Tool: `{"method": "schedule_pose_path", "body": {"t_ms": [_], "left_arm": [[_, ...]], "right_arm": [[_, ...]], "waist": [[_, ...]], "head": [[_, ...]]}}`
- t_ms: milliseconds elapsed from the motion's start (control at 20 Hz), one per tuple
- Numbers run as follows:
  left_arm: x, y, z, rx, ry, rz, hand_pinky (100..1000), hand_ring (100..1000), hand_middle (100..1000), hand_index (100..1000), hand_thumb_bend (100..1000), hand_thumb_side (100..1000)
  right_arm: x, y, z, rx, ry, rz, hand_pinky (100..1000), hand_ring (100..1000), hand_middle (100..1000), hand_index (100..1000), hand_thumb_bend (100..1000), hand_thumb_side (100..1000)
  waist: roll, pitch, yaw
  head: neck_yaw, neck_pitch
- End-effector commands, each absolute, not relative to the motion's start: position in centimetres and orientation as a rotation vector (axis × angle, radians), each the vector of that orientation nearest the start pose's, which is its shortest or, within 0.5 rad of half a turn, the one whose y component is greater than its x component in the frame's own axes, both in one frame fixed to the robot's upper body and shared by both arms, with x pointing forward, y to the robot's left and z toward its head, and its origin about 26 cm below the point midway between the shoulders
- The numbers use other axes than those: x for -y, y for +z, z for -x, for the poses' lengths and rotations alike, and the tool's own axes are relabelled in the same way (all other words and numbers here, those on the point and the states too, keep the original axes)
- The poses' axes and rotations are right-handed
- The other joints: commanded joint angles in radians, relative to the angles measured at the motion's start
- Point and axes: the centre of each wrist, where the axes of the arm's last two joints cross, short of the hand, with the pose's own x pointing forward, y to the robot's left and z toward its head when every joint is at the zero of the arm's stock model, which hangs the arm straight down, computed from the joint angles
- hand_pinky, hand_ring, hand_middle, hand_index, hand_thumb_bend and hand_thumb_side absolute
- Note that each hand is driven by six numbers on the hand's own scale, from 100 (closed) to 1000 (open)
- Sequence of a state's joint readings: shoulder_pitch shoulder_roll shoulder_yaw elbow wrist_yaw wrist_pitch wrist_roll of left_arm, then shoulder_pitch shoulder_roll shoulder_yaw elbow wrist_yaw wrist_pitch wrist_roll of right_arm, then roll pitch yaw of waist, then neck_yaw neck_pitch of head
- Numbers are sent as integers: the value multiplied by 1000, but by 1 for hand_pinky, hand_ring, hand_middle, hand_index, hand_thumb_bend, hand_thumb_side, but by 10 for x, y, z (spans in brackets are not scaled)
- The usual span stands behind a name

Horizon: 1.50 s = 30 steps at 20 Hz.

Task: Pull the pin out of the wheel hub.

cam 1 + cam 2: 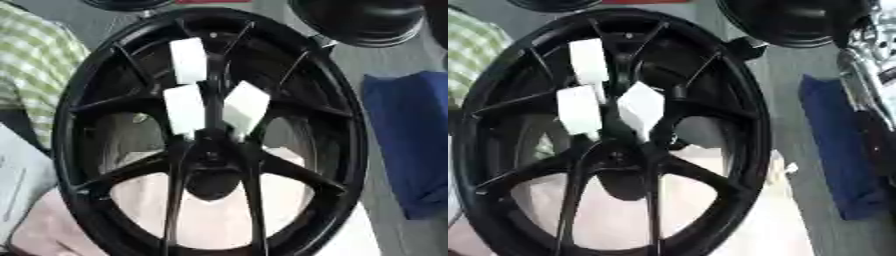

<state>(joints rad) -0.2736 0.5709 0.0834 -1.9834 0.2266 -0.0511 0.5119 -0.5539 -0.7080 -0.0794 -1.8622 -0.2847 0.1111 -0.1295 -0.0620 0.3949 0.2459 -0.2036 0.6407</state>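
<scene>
Nearest the camera, the lower rim of the black wheel hub (68, 150) is seen. It fills both views and lies over a pale surface (210, 220) that shows between the spokes. Three white blocks (184, 108) are set among the spokes just above the dark centre bore (213, 182): one high up and two side by side below it, the right one tilted. The pin to be pulled is judged to be one of these, or something seated with them, though which one cannot be settled from the views. All three appear fully seated, so the task is judged to be at its very start, with nothing yet drawn out. Of the robot, only a silver and black length of the right arm (866, 55) is caught, at the right edge of the right eye view. The right hand cannot be made out there, so whether it is open or closed cannot be told. The left hand is not seen at all. The wheel hub and its white blocks lie well to the left of that arm and apart from it, and a blue cloth (411, 140) lies between the arm and the rim. A second dark wheel (359, 20) is seen beyond, just ahead of the arm. The step in hand is judged to be the approach. For the next move, a hand would need to be carried leftward over the rim to the hub centre, the pin singled out and pinched, and the pull made along its own axis so that it is not jammed against a spoke.
</scene>
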Motion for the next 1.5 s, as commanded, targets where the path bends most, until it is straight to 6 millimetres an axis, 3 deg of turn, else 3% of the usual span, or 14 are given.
{"method": "schedule_pose_path", "body": {"t_ms": [50,400,550,850,1150,1500], "left_arm": [[-317,236,-291,2380,144,-449,654,997,806,780,464,723],[-317,237,-291,2379,126,-457,653,998,806,781,462,726],[-318,243,-291,2390,37,-505,658,991,808,789,457,728],[-325,283,-288,2352,-499,-739,693,945,793,804,485,731],[-326,324,-281,2097,-1143,-927,748,908,786,828,508,767],[-325,332,-280,2044,-1227,-944,748,908,786,828,508,767]], "right_arm": [[321,318,-316,2342,342,344,894,824,748,719,100,696],[321,317,-316,2337,341,345,895,825,750,719,100,714],[322,316,-316,2331,343,355,895,825,749,719,100,717],[328,314,-314,2303,360,399,895,825,749,719,100,720],[336,310,-313,2266,387,453,894,825,749,719,100,725],[337,310,-313,2262,390,460,894,825,749,719,100,725]], "waist": [[5,-27,-1],[6,-27,-1],[7,-27,0],[13,-33,1],[27,-34,6],[29,-35,9]], "head": [[3,-3],[3,2],[-6,4],[-14,13],[-23,20],[-25,21]]}}
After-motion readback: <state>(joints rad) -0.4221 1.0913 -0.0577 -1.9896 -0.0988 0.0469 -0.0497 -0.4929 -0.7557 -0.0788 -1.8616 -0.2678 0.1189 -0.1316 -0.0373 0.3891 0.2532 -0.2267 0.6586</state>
